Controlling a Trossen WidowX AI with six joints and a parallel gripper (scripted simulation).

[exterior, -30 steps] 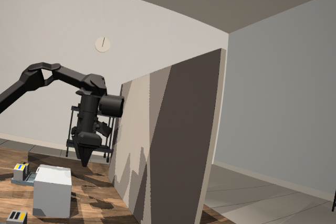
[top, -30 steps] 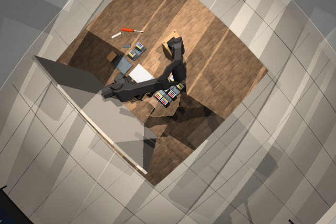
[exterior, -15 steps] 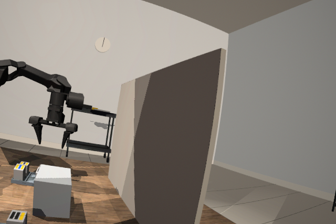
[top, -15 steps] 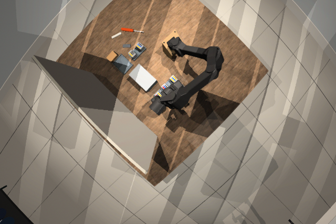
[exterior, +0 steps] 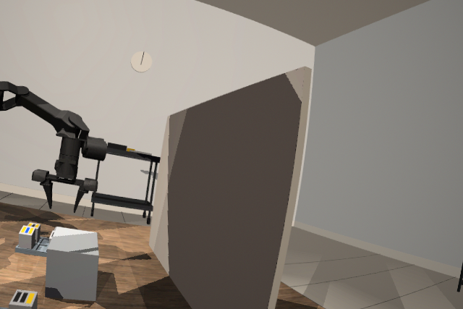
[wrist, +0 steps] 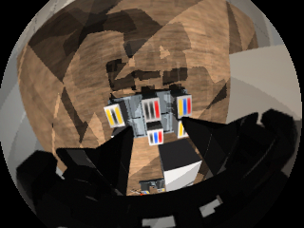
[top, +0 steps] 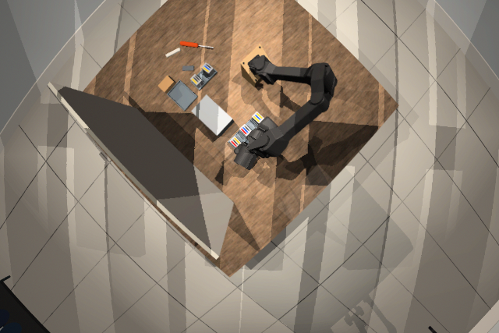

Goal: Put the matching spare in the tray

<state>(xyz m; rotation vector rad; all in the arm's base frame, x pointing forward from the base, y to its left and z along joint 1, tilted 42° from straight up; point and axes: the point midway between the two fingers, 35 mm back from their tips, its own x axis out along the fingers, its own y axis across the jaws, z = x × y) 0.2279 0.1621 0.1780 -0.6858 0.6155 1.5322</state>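
Observation:
My gripper (exterior: 62,209) (wrist: 158,124) is open and empty, pointing down above the spares rack (wrist: 138,125) (exterior: 27,250). The rack holds several grey units with coloured stripes on top. They include a yellow-and-black one (wrist: 114,115), a grey one with a red stripe (wrist: 151,109), a yellow-blue-red one (wrist: 183,105) and a black-blue-red one (wrist: 155,137). The arm hides part of the rack in the top view. The shallow grey tray (top: 182,95) looks empty. Two striped units (top: 207,68) (top: 196,80) stand on a small grey base; which unit is the mounted one, I cannot tell. No part code is readable.
A white-grey box (top: 212,115) (exterior: 72,276) (wrist: 181,173) stands between the rack and the tray. A tall panel (top: 132,139) (exterior: 231,186) stands along one table edge. An orange-brown block (top: 166,84), a red screwdriver (top: 189,44), a white stick (top: 172,52) and a dark piece (top: 187,68) lie near the tray.

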